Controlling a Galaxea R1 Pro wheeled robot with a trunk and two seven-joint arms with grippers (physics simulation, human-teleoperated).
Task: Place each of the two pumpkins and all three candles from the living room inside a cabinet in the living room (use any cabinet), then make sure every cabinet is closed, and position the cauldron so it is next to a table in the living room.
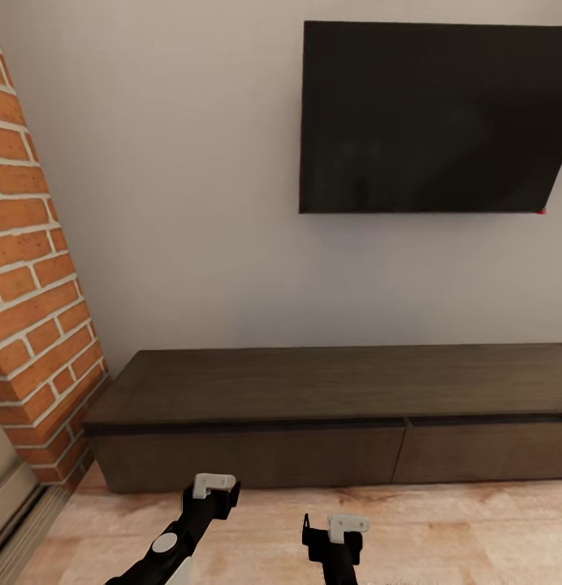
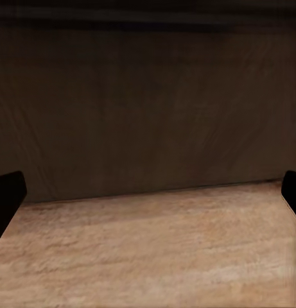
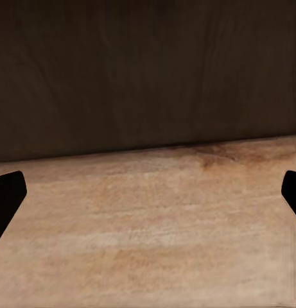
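The long dark brown cabinet (image 1: 338,406) stands against the wall under the black TV, with its flat drawer fronts (image 1: 257,455) flush and closed. My left gripper (image 1: 213,486) hovers low over the floor just in front of the left drawer. It is open, and its dark fingertips (image 2: 6,196) sit wide apart with nothing between them. My right gripper (image 1: 338,528) hangs a little further back from the cabinet. It is also open and empty, its fingertips (image 3: 6,199) spread facing the drawer front (image 3: 148,70). The pumpkins, candles, cauldron and table are out of view.
A black TV (image 1: 431,118) hangs on the grey wall above the cabinet. A red brick column (image 1: 33,309) juts out at the left, close to the cabinet's left end. Pale wooden floor (image 1: 443,536) lies between me and the cabinet.
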